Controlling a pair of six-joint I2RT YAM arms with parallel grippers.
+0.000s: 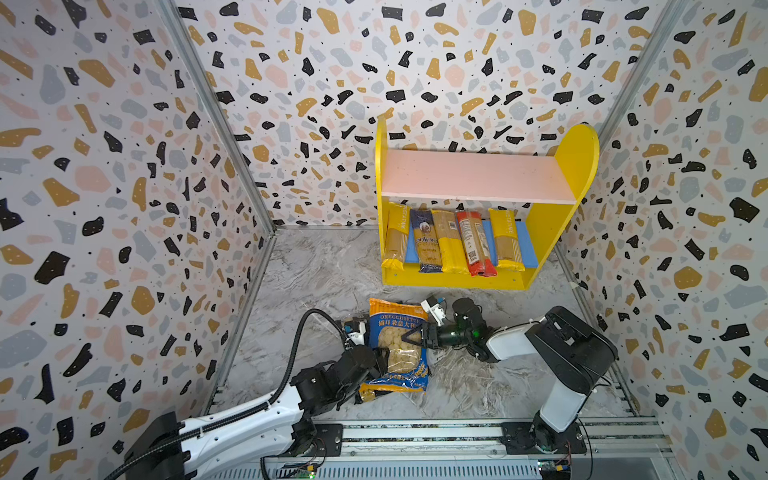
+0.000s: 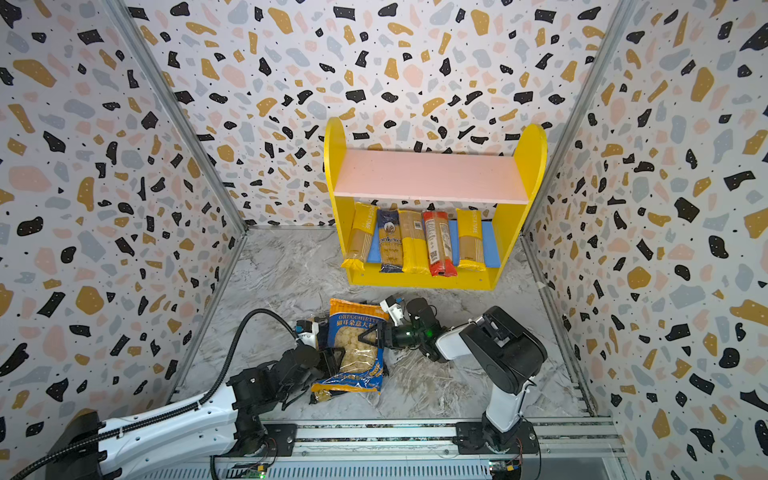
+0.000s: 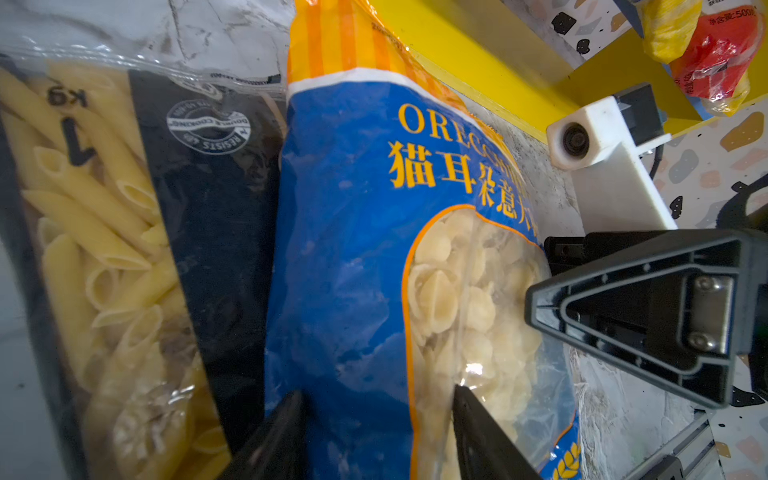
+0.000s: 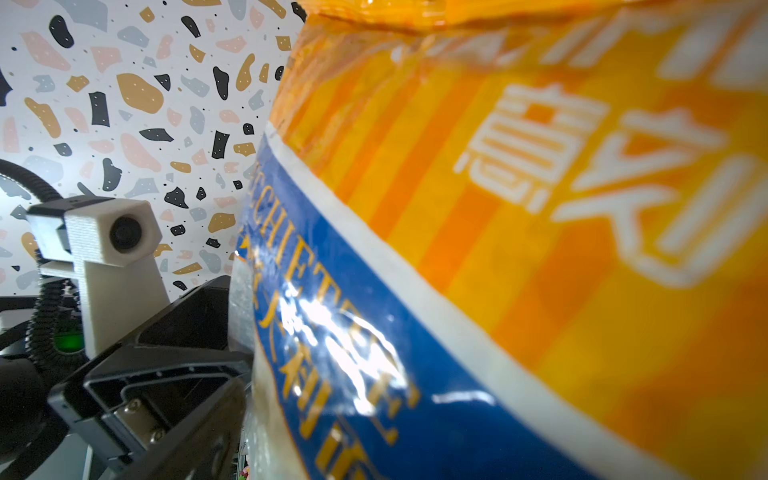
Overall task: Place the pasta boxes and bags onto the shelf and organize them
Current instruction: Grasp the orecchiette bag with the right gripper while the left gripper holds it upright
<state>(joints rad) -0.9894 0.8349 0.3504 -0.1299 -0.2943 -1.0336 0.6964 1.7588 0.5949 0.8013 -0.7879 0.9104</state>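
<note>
The orecchiette bag [image 1: 395, 328] lies on the table [image 1: 316, 266] in front of the shelf [image 1: 577, 166], partly on the navy bag [image 3: 216, 199]. The left fingers [image 3: 478, 436] pinch one side of it. The right fingers [image 3: 631, 316] are wide open at the other side and hold nothing. I think they should close softly, then both lift together and keep the bag flat, up to the bare pink board [image 1: 469, 174].

Yellow shelf [image 1: 578, 160], five spaghetti packs [image 1: 449, 246] on blue board [image 1: 527, 250]
</note>
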